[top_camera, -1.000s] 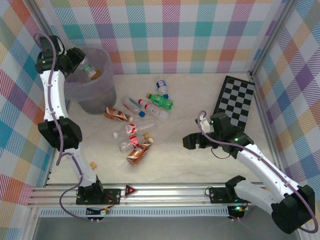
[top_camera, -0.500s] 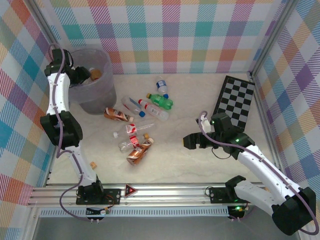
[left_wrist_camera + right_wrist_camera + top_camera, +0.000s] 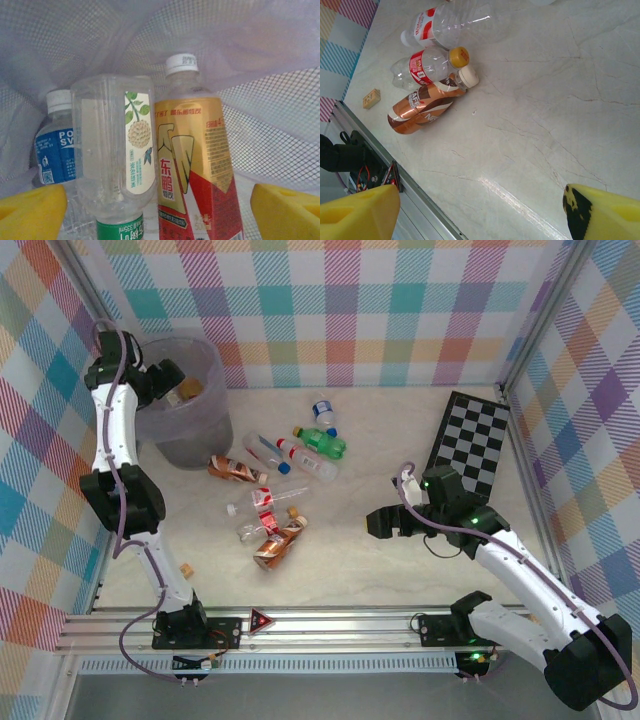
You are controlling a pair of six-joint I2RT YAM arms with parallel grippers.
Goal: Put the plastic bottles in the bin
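Observation:
My left gripper (image 3: 166, 377) hangs over the rim of the bin (image 3: 192, 435), open. Between its wide-apart yellow fingers (image 3: 31, 212), several plastic bottles lie inside the mesh bin (image 3: 272, 112): a clear one with a green band (image 3: 107, 165), a gold-and-red labelled one (image 3: 195, 165) and a blue-labelled one (image 3: 54, 147). More plastic bottles lie on the table: a green one (image 3: 323, 443), a red-white one (image 3: 303, 459), amber-brown ones (image 3: 232, 469) (image 3: 277, 546) and clear ones (image 3: 266, 451). My right gripper (image 3: 379, 523) is open, well above bare table, right of the amber bottle (image 3: 422, 105).
A black-and-white checkerboard (image 3: 470, 445) lies at the right. A small tan block (image 3: 185, 568) (image 3: 371, 98) sits near the front left. The metal frame rail (image 3: 330, 625) runs along the near edge, and plaid walls close in the sides.
My left gripper has opened over the bin and the bottle it carried now lies inside. The left arm moved lower over the bin. The right arm has not moved.

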